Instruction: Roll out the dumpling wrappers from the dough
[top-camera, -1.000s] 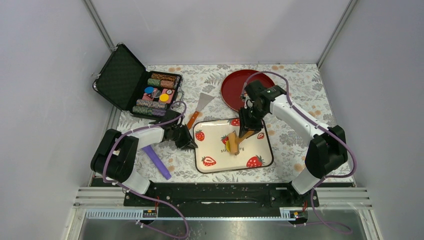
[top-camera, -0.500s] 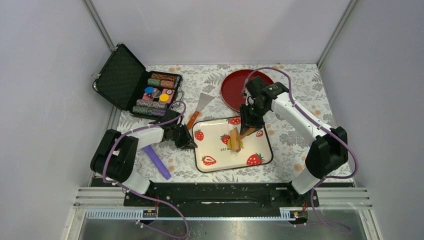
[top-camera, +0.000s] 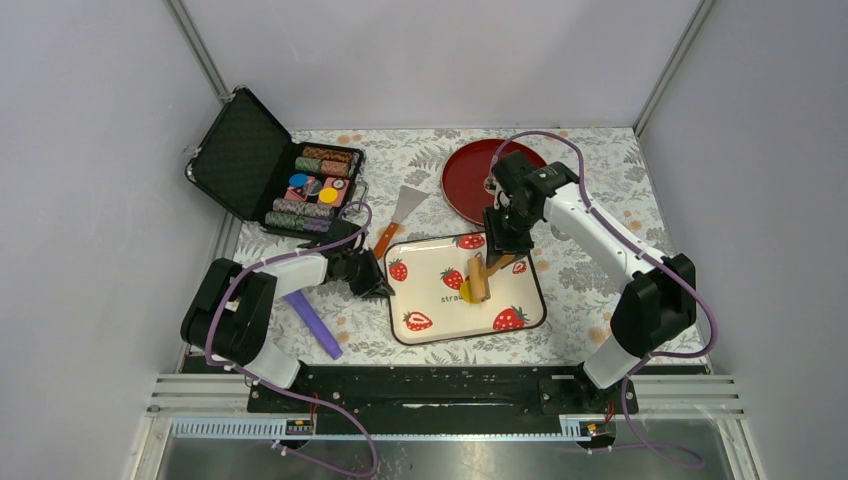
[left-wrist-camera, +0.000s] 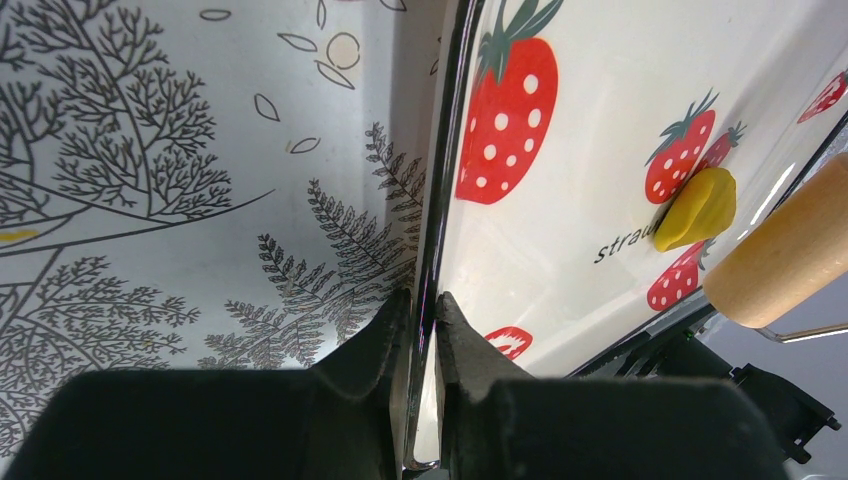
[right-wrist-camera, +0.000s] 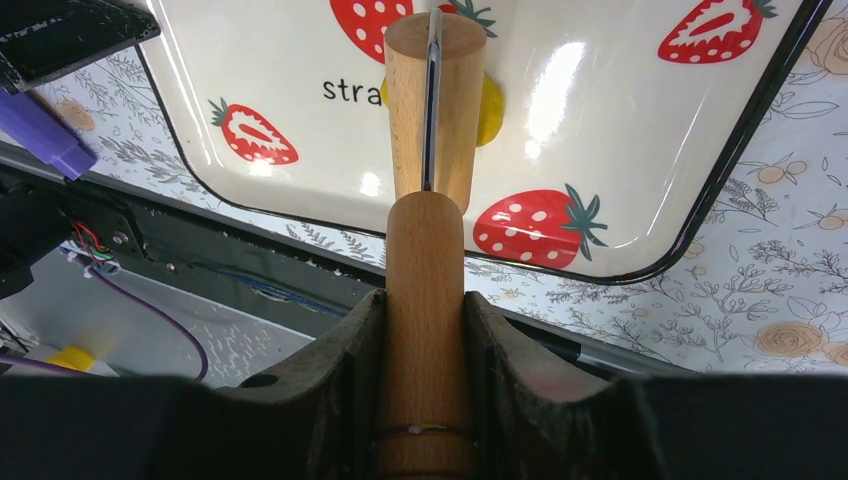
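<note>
The open black case (top-camera: 240, 150) stands at the far left of the floral tablecloth (top-camera: 600, 200), its lid tipped back and rows of poker chips (top-camera: 318, 185) packed in its tray, with a few loose coloured ones in the middle. The strawberry-print tray (top-camera: 505, 296) lies near the middle of the table and holds the dough (right-wrist-camera: 489, 108), a small yellow lump just beside the printed lettering. The drum of the wooden roller (right-wrist-camera: 432, 90) is held above the dough, and yellow shows past the drum's side. The red plate (top-camera: 470, 185) sits behind the tray, partly hidden by the right arm. The right gripper (right-wrist-camera: 425, 300) has its fingers partly closed around the roller's handle. The left gripper (left-wrist-camera: 420, 300) is pinched nearly closed on the tray's left rim. A purple stick (top-camera: 315, 323) lies left of the tray, and an orange-handled spatula (top-camera: 398, 215) lies between case and plate.
</note>
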